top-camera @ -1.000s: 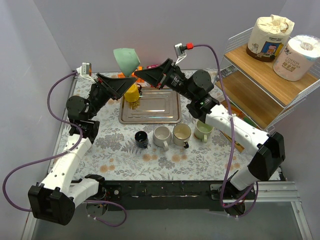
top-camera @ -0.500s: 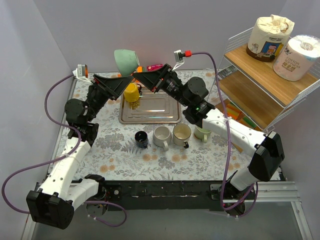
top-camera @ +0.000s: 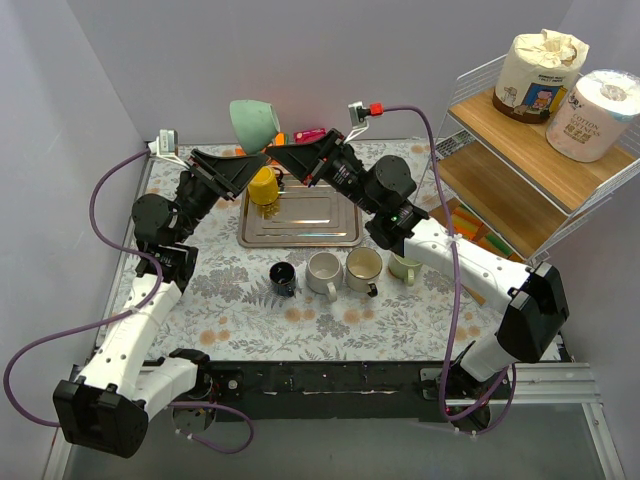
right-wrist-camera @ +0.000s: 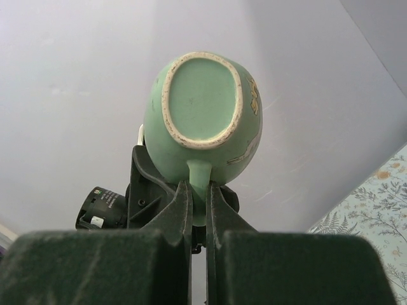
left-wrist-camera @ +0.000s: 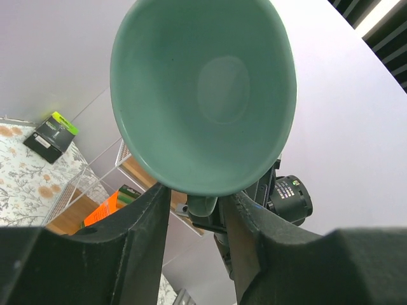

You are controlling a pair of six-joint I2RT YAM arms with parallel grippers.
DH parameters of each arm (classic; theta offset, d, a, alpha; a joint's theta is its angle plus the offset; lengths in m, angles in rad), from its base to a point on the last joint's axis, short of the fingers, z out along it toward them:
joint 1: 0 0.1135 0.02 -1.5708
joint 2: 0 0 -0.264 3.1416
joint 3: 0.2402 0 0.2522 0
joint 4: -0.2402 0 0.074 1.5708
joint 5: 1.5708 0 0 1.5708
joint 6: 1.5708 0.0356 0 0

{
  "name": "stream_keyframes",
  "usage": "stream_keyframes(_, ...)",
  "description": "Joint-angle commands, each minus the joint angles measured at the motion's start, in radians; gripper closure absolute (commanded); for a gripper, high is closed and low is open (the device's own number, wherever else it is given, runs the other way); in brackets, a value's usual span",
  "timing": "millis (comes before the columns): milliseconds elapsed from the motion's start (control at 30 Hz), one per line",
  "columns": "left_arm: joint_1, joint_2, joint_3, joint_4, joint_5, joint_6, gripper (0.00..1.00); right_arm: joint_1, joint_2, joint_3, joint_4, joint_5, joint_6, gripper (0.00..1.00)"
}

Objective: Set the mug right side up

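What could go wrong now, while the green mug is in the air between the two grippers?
1. The right gripper pinches only the thin handle of the green mug; the mug could pivot or slip.
2. The left gripper flanks the thin handle, below the rim; whether it grips firmly I cannot tell. If the right lets go early, the mug may fall toward the yellow cup and metal tray.

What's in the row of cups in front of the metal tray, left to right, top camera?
black cup → white mug → beige mug → pale green mug
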Motion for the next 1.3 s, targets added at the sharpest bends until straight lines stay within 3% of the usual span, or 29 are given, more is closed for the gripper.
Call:
stream_keyframes(0, -0.003, -0.005, 0.003, 0.021, 0.023, 0.016, 0.62, 0.003, -0.022, 0.007, 0.104, 0.024, 0.005, 0.99)
stream_keyframes(200, -0.003, 0.009, 0.013, 0.024, 0.050, 0.016, 0.73, 0.003, -0.026, -0.009, 0.115, 0.012, 0.024, 0.99)
stream_keyframes(433, -0.003, -0.005, 0.007, 0.003, 0.033, 0.024, 1.00, 0.004, -0.029, -0.021, 0.112, -0.002, 0.024, 0.99)
stream_keyframes(633, -0.003, 0.032, 0.118, -0.195, 0.009, 0.082, 1.00, 0.004, -0.032, -0.015, 0.055, -0.035, -0.014, 0.99)
stream_keyframes(900, -0.003, 0.052, 0.151, -0.310, -0.023, 0.081, 1.00, 0.000, -0.054, -0.039, -0.028, -0.032, -0.039, 0.57)
stream_keyframes(1267, -0.003, 0.084, 0.204, -0.440, -0.062, 0.120, 1.00, -0.020, -0.083, -0.079, -0.126, -0.011, -0.041, 0.47)
